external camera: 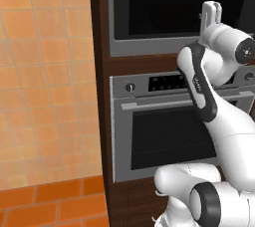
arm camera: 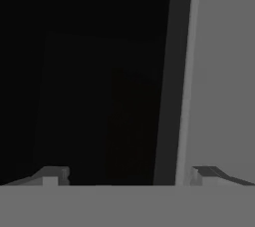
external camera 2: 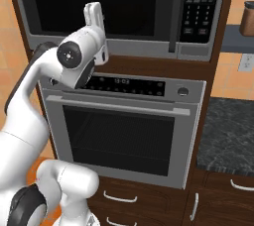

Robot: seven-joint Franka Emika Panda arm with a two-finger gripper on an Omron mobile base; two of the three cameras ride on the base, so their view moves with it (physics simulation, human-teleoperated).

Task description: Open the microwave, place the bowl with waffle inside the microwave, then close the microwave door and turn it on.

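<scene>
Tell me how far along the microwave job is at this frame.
Nothing looks finished: the microwave door is still flush with the microwave. In hand: the gripper is raised in front of the black glass, fingertips spread wide and holding nothing. Left: open the door, put the bowl inside, close it and start it.

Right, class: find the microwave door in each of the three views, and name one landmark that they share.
Left base view: the microwave door spans the top, right of the tiled wall.
Right base view: the microwave door sits upper left, above the oven.
Hand view: the microwave door covers left and centre.
Shared landmark: the gripper, open, before the door's lower part.
</scene>
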